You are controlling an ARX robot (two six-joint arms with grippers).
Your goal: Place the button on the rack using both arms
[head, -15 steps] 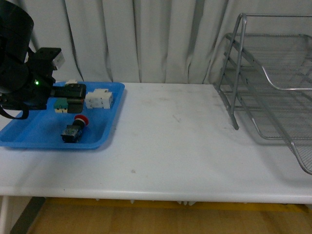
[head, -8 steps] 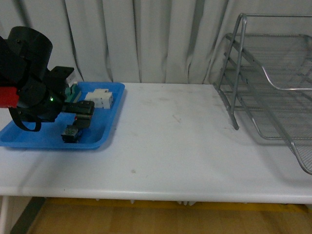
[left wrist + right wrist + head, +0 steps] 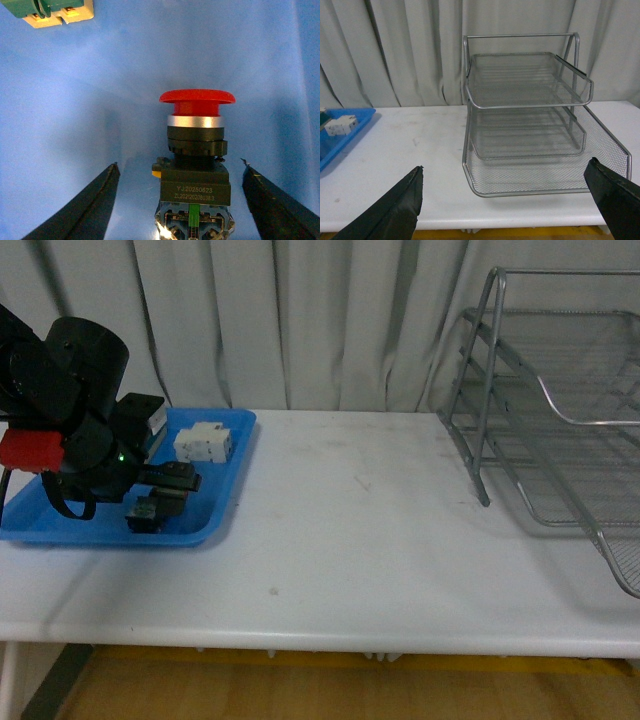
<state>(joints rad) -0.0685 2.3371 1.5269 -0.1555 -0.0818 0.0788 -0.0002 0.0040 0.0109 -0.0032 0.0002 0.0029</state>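
Left gripper point(image 3: 178, 167) spread wide astride the button point(image 3: 196, 145) in the blue tray point(image 3: 215, 512) at left, gripping nothing; right gripper point(image 3: 505, 166) likewise wide and empty, facing the rack point(image 3: 530, 105).

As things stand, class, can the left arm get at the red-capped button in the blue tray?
Probably yes. The left gripper is open, its fingers either side of the button with nothing else between; the green-and-cream switch lies apart.

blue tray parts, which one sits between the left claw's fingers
The red-capped button, flanked by the open left claw; the green-and-cream switch and white block lie outside it.
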